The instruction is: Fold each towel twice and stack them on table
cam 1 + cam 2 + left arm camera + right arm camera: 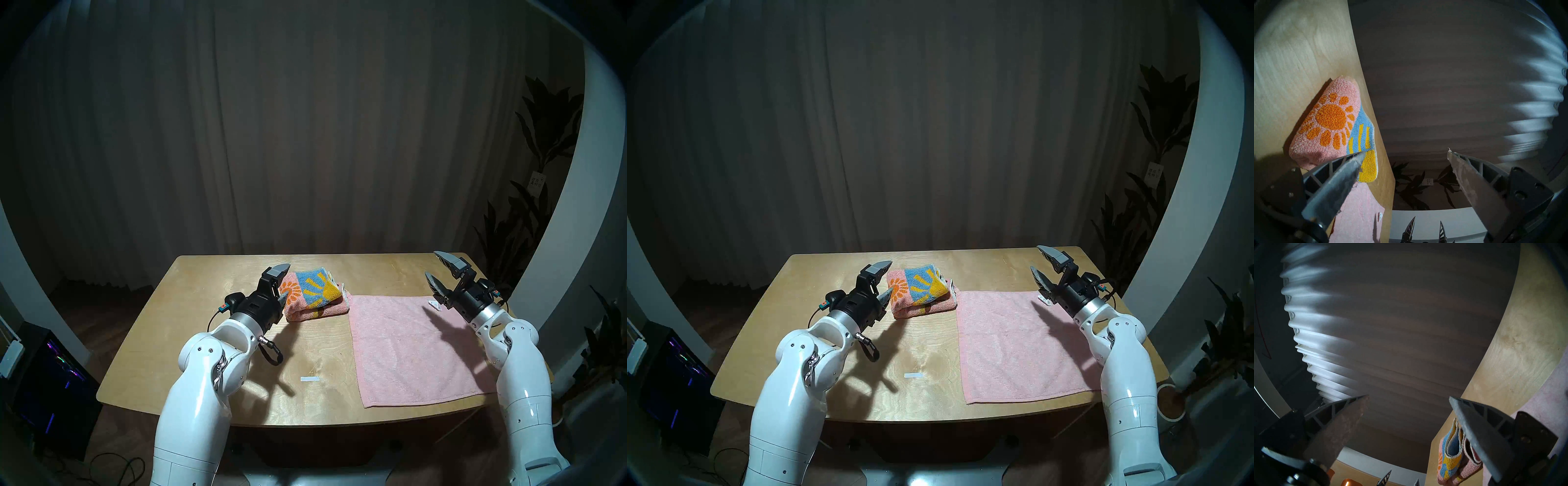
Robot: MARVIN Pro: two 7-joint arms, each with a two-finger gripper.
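On the table (190, 325), the folded sunflower towel (314, 295) sits just left of the flat pink towel (414, 353); left gripper (284, 283) and right gripper (436, 268) hang spread, empty.

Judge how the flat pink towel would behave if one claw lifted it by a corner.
The pink towel is thin terry lying flat on the table, so it would probably drape and sag. It likely weighs little. Its looped pile should grip rather than slip.
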